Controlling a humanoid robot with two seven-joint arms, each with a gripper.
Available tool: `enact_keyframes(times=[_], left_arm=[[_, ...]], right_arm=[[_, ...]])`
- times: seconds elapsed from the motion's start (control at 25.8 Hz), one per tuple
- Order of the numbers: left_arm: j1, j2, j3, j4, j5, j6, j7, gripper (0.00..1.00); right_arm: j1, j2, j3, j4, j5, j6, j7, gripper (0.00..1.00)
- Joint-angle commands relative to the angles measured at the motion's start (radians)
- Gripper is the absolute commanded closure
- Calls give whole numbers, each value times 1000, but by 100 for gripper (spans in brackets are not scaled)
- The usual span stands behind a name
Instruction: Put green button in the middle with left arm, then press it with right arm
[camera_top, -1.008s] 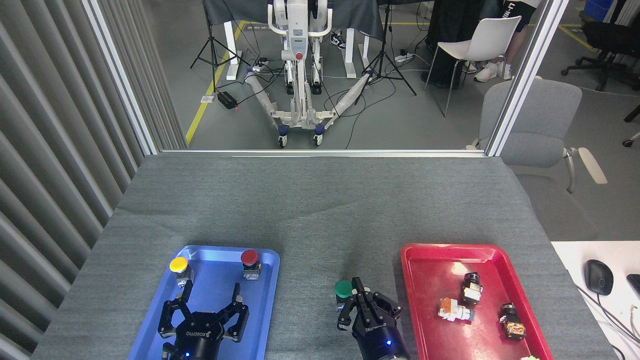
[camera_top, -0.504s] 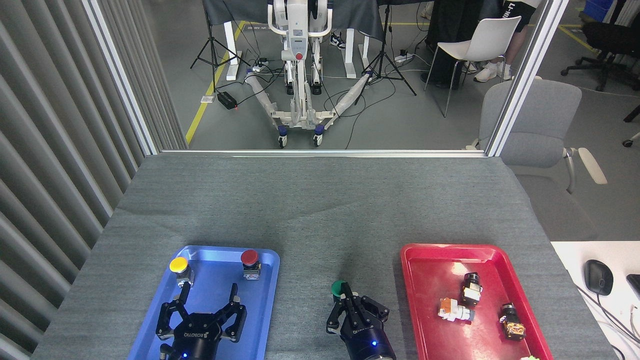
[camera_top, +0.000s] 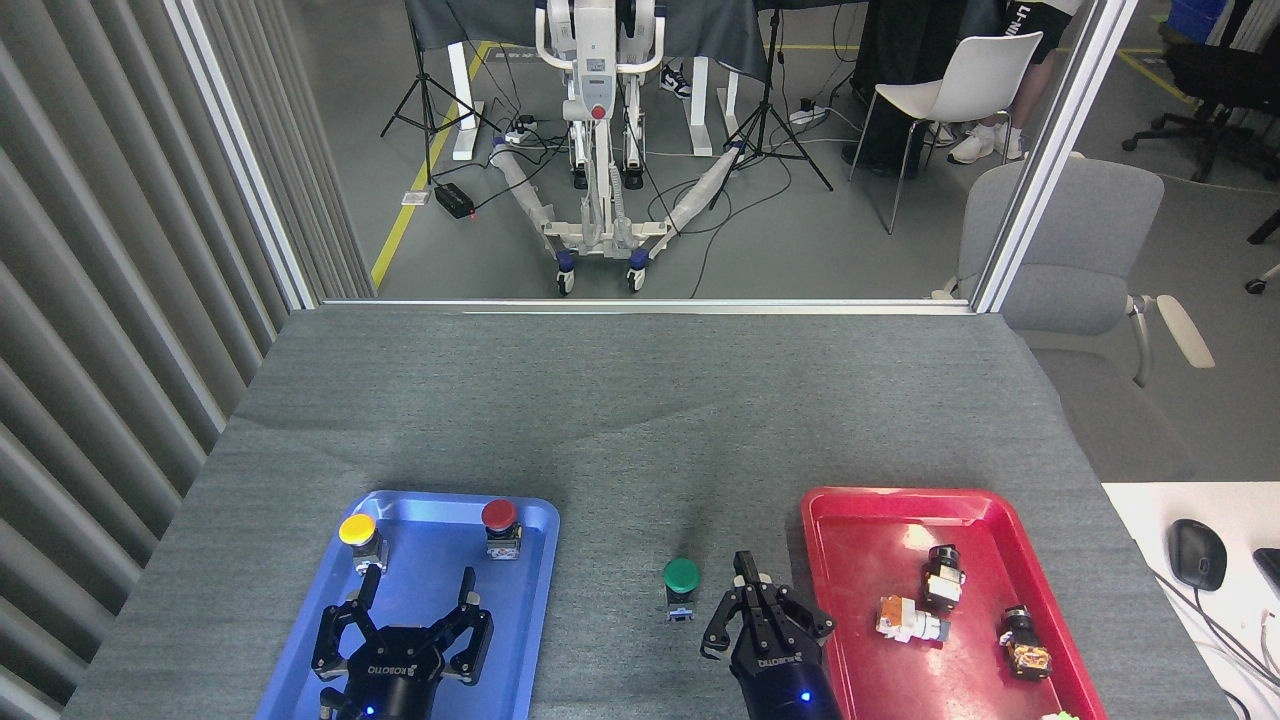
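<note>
Green button upright on cloth — my right gripper beside it, fingers pinched, empty; left gripper spread.

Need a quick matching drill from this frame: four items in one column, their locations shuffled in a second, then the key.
Items:
1. green button
2. yellow button
3. left gripper
4. white-and-orange part

Places:
A. in the red tray
B. far-left corner of the blue tray
C. on the bare grey cloth between the trays
D. over the near half of the blue tray, fingers spread

Pairs: 1-C, 2-B, 3-D, 4-A
</note>
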Motion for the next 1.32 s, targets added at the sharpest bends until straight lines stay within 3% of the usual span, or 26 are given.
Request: enact_keyframes(times=[0.0, 0.16, 0.39, 0.58, 1.28], left_arm=[[0, 0, 0, 1, 0, 1, 0, 0], [0, 0, 0, -1, 0, 4, 0, 0], [0, -2, 0, -3, 0, 10, 1, 0], [2, -2, 0, -4, 0, 12, 1, 0], [2, -2, 11, -7, 0, 9, -2, 0]], right_arm=[[85, -31, -90, -110, -3, -10, -23, 1], [154, -63, -186, -218, -6, -84, -26, 1], [216, -100, -239, -268, -6, -93, -26, 0], [242, -123, -260, -274, -6, -95, -21, 0], [263, -128, -263, -299, -6, -95, -19, 0]])
